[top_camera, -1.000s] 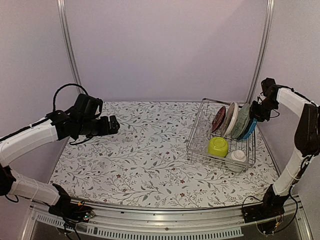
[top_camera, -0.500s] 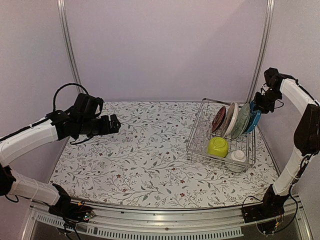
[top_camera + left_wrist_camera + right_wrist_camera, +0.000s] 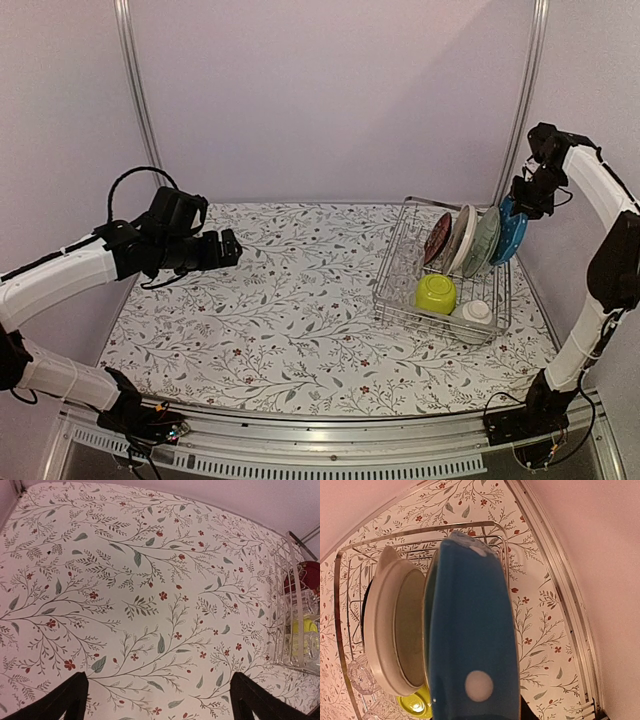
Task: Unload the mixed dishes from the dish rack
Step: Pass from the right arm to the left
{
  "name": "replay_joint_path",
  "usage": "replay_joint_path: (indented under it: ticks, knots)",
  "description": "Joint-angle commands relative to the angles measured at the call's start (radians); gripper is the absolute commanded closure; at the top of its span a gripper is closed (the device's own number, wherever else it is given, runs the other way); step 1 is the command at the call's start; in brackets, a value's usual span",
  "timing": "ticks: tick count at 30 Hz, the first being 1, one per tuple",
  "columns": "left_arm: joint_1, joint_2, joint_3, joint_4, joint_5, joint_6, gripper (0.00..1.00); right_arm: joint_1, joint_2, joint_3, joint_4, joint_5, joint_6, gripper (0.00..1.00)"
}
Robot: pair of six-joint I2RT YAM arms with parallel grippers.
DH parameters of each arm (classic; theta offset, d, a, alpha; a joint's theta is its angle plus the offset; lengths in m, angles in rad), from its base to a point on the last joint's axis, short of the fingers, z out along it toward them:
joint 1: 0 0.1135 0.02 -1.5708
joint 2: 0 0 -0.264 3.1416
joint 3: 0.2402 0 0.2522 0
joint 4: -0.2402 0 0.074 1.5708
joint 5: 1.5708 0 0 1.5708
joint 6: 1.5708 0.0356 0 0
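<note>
The silver wire dish rack [image 3: 392,296] stands at the right of the table. In it stand a red floral plate [image 3: 437,238], a grey ringed plate [image 3: 461,238] and a pale blue-green plate [image 3: 483,240]. A lime-green bowl [image 3: 436,292] and a small whitish bowl [image 3: 477,311] lie at its front. My right gripper [image 3: 522,200] is shut on a bright blue plate [image 3: 512,230] and holds it upright above the rack's far right end. The blue plate [image 3: 470,630] takes up the middle of the right wrist view and hides the fingers. My left gripper [image 3: 228,248] is open and empty over the table's left side.
The floral tablecloth [image 3: 290,310] covers the table. The left wrist view shows the rack [image 3: 295,625] at its right edge. A clear glass [image 3: 360,677] sits in the rack beside the grey plate [image 3: 395,625]. Metal frame posts [image 3: 520,100] stand close behind the right arm.
My right gripper has risen and moved right with the blue plate, lifting it away from the row of plates. The left arm has not moved.
</note>
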Motion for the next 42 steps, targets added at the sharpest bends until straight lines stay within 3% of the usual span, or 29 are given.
replay_joint_path:
  ticks: [1, 9, 24, 29, 42]
  knots:
    - [0.010, 0.013, 0.004, 0.011, 0.001, 0.004, 0.00, 0.009, -0.080, 0.066, -0.008, 0.053, -0.026, 1.00]
    - [0.010, 0.018, 0.011, 0.005, -0.007, -0.005, 0.01, 0.009, -0.138, 0.091, -0.040, 0.082, -0.054, 1.00]
    - [0.008, -0.006, 0.048, -0.011, -0.080, 0.030, 0.00, 0.033, -0.265, 0.267, -0.093, -0.001, -0.071, 1.00]
    - [0.008, -0.025, 0.058, -0.005, -0.090, 0.049, 0.01, 0.054, -0.312, 0.271, -0.059, -0.125, -0.070, 1.00]
    - [0.008, -0.109, 0.094, 0.017, 0.071, 0.167, 0.00, 0.326, -0.338, 0.162, 0.160, -0.337, -0.047, 1.00]
